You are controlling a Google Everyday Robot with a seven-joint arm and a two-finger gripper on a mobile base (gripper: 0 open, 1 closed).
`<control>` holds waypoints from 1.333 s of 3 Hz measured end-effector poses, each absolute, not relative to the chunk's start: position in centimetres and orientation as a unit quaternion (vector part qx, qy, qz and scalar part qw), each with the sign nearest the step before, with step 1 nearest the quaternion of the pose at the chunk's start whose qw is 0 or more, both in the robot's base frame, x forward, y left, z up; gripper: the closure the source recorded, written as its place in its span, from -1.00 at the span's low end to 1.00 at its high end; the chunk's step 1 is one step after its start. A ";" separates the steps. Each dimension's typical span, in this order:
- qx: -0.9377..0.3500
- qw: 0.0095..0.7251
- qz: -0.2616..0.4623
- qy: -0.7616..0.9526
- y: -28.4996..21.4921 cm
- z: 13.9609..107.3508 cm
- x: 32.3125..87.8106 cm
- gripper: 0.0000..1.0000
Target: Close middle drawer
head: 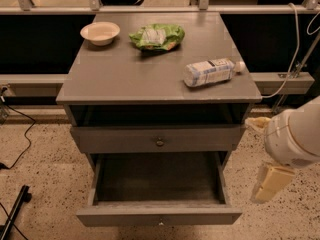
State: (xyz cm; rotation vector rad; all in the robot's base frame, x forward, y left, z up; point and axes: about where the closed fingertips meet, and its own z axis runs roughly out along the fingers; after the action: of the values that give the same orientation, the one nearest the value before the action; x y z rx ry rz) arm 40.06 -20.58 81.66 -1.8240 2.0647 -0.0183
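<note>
The middle drawer (pixel 159 215) is a grey wooden drawer with a low flat front and a tiny pale centre knob. It is pulled far out towards me, and its deep box looks empty. Above it sits a taller-fronted drawer (pixel 155 139) with a dark round knob, pushed in. My gripper (pixel 269 185) hangs at the end of the white arm (pixel 292 136). It is to the right of the cabinet, level with the open drawer's right side and apart from it. It holds nothing that I can see.
On the cabinet top (pixel 125 74) are a white bowl (pixel 100 32), a green snack bag (pixel 156 36) and a plastic bottle (pixel 210 71) lying on its side. A dark open gap lies under the top. Cables run along the speckled floor at left.
</note>
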 end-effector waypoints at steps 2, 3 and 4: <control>-0.639 0.191 0.007 0.745 -24.5 75.7 40.5 -1.00; -0.670 0.205 0.024 0.713 -25.9 70.6 40.2 -1.00; -0.699 0.232 0.020 0.676 -27.1 68.1 39.5 -1.00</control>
State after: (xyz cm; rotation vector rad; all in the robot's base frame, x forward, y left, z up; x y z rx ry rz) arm 39.48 -27.08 68.14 -1.9196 1.8583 0.0557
